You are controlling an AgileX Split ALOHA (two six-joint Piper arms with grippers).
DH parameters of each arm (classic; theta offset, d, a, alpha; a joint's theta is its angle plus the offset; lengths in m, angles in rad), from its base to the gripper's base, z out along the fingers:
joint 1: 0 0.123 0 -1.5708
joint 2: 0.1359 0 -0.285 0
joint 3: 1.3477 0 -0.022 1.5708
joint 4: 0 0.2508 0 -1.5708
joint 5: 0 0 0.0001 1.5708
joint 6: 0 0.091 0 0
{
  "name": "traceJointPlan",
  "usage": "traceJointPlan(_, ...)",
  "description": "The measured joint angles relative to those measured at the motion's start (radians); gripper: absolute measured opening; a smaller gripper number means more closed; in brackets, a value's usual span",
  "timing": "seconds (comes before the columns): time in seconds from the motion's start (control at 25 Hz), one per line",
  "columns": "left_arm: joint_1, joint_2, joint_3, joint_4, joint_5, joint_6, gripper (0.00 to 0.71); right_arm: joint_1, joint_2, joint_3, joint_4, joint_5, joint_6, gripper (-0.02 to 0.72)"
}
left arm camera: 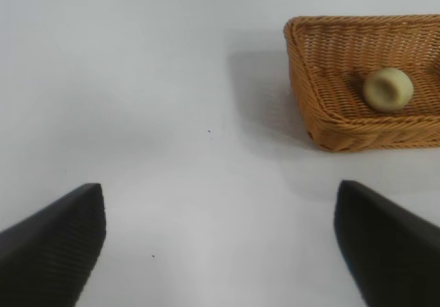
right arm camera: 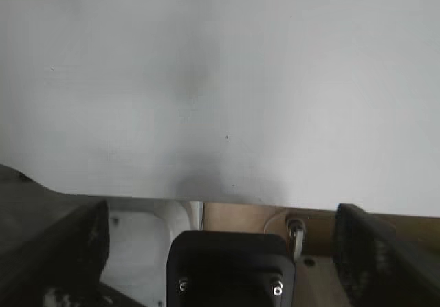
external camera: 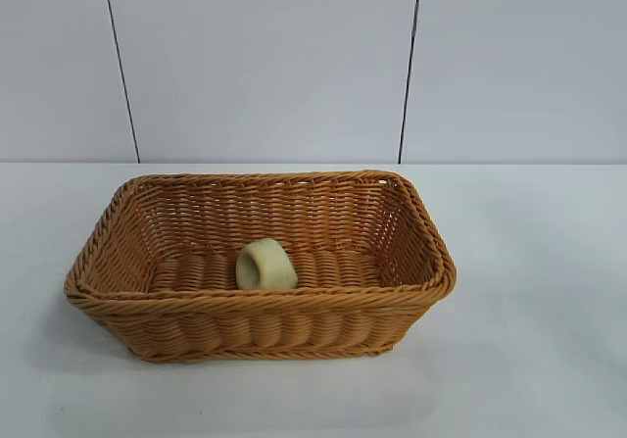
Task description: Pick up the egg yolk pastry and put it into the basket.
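Note:
The egg yolk pastry (external camera: pixel 265 265) is a pale cream-yellow lump lying on the floor of the orange-brown wicker basket (external camera: pixel 118 208), near its front wall. The left wrist view shows the same pastry (left arm camera: pixel 388 89) inside the basket (left arm camera: pixel 309 94), well away from my left gripper (left arm camera: pixel 220 242), which stands open over bare white table with nothing between its dark fingers (left arm camera: pixel 58 242). My right gripper (right arm camera: pixel 221 252) is open too, empty, and moving at the table's edge above its own black mount. Neither arm shows in the exterior view.
The white table (external camera: pixel 529 340) spreads around the basket on all sides. A pale panelled wall (external camera: pixel 265 66) rises behind it. Below the right gripper lie the table edge (right arm camera: pixel 227 198) and a wooden base (right arm camera: pixel 240 218).

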Motion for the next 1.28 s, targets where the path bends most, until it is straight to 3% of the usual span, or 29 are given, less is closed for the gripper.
traceJointPlan(0.48,0.0,0.0,0.0,0.0,0.0,0.0,0.696,0.0,-0.557,0.124,0.008,-0.123,-0.004,0.611)
traceJointPlan(0.96,0.0,0.0,0.0,0.0,0.0,0.0,0.696,0.0,-0.84,0.128,0.014,-0.125,-0.004,0.611)
traceJointPlan(1.28,0.0,0.0,0.0,0.0,0.0,0.0,0.696,0.0,-0.855,0.128,0.014,-0.125,-0.005,0.611)
